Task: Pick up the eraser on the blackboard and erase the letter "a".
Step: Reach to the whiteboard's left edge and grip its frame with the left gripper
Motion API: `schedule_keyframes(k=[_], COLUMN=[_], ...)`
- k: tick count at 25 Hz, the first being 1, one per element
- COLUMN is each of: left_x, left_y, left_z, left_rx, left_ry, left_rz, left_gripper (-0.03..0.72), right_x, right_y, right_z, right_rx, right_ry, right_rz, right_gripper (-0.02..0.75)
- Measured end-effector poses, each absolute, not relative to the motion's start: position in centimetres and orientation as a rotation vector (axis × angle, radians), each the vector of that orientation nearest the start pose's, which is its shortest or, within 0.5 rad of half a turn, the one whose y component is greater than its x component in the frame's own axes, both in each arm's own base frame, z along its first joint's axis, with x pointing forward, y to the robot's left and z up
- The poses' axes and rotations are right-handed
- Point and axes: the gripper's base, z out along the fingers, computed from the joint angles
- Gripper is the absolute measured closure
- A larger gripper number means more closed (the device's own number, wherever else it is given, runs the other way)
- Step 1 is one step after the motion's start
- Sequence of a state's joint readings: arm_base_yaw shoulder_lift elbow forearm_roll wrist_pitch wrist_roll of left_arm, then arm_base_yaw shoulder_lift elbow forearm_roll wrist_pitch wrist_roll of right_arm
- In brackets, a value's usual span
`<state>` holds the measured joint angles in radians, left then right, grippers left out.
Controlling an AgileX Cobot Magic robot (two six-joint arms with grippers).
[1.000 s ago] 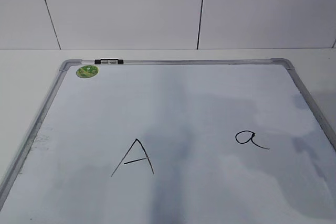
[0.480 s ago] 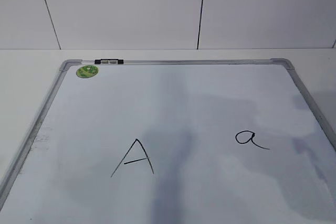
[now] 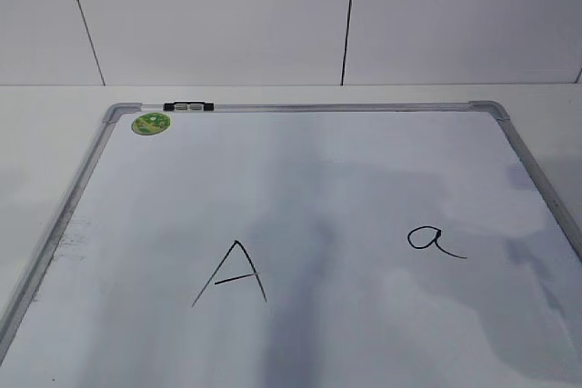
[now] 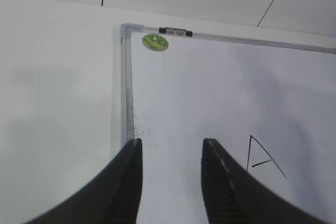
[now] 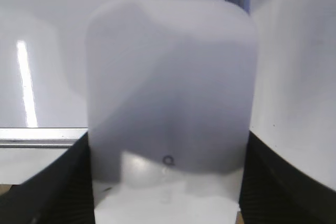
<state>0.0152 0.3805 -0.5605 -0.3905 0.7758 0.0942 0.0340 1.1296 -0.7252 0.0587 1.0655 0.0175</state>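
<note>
Filling the gap between right fingers [image 5: 58,187]: eraser [image 5: 170,103].

The eraser [image 5: 170,114] fills the right wrist view, blurred, its print unreadable, lower end cut off.

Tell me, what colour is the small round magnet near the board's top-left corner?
Green, with a lighter pattern; the round magnet shows best in the left wrist view.

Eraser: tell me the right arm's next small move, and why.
Probably carry the eraser to the "a": the block sits gripped between the right fingers, held up off the board. The "a" is unerased.
</note>
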Motion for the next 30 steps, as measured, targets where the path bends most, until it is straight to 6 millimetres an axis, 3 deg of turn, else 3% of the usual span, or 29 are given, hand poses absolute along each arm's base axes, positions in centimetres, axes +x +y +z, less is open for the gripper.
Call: schedule_keyframes(k=[13, 24, 30], left_x=[16.3, 23.6, 26.1], left_y=[-2.1, -2.0, -2.1], left_z=[26.0, 25.0, 24.0], left_rx=[-0.146, -0.096, -0.011], left_ry=[2.467, 2.611, 2.715], left_rz=[-0.392, -0.377, -0.394], left_gripper=[0.33, 0.306, 0.286], right_x=[17.6, 17.7, 17.8], right_y=[1.1, 1.1, 1.1], right_z=[24.8, 24.8, 24.9], right_rx=[0.011, 0.013, 0.013], right_ry=[2.954, 2.946, 2.937], right_rz=[0.089, 0.092, 0.092], right_gripper=[0.199, 0.199, 0.199])
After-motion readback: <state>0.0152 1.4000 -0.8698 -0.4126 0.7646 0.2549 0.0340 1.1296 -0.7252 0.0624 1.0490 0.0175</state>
